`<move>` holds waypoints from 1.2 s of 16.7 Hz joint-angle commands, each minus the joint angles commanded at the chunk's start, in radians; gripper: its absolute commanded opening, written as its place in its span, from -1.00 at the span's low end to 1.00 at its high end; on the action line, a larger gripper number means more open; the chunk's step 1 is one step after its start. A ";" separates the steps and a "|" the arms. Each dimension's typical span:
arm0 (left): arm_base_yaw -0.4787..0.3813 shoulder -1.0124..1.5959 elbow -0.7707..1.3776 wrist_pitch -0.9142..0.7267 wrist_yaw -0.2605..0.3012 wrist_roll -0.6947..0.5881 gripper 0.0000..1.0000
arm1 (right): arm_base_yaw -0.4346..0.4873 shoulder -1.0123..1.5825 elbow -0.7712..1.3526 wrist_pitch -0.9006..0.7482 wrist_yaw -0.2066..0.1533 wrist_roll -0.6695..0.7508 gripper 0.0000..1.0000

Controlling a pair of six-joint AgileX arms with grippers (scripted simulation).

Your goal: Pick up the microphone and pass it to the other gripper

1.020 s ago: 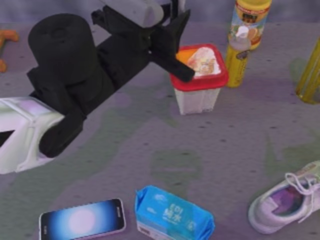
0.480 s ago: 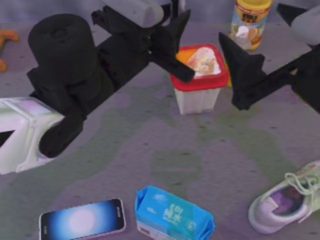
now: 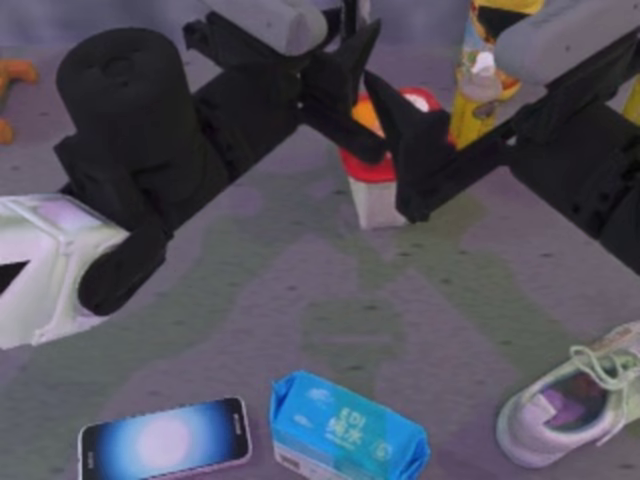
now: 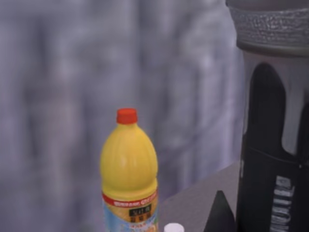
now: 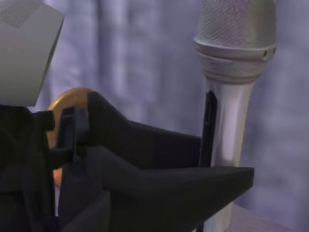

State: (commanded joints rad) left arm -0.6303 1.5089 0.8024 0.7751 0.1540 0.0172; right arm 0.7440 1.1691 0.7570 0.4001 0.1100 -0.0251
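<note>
two grippers meet above the red tub [image 3: 375, 190] in the top view: left gripper [image 3: 352, 90] clamps the microphone [image 3: 351, 18] upright, offering it. right wrist view shows the right gripper [image 3: 395, 125] spread beside the handle, not yet gripping.

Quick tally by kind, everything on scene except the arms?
Microphone: 1
Bottles: 3, a juice bottle, a small white-capped bottle and another yellow one at the right edge
Red-lidded tub: 1
Smartphone: 1
Blue tissue pack: 1
Shoe: 1
Orange toy: 1
Total: 9
</note>
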 joint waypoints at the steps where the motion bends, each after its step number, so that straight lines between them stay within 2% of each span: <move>1: 0.000 0.000 0.000 0.000 0.000 0.000 -1.00 | -0.004 -0.004 -0.004 -0.001 -0.001 0.001 1.00; 5: 0.000 0.000 0.000 0.000 0.000 0.000 -1.00 | -0.007 0.071 0.061 0.018 -0.005 0.000 1.00; 11: 0.000 0.000 0.000 0.000 0.000 0.000 -1.00 | -0.028 0.362 0.276 0.080 -0.023 0.001 1.00; 17: 0.000 0.000 0.000 0.000 0.000 0.000 -1.00 | -0.034 0.406 0.317 0.090 -0.028 0.001 1.00; 20: 0.000 0.000 0.000 0.000 0.000 0.000 -1.00 | -0.034 0.406 0.317 0.090 -0.028 0.001 0.55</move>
State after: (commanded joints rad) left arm -0.6303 1.5089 0.8024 0.7751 0.1540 0.0172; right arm 0.7097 1.5755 1.0741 0.4898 0.0819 -0.0241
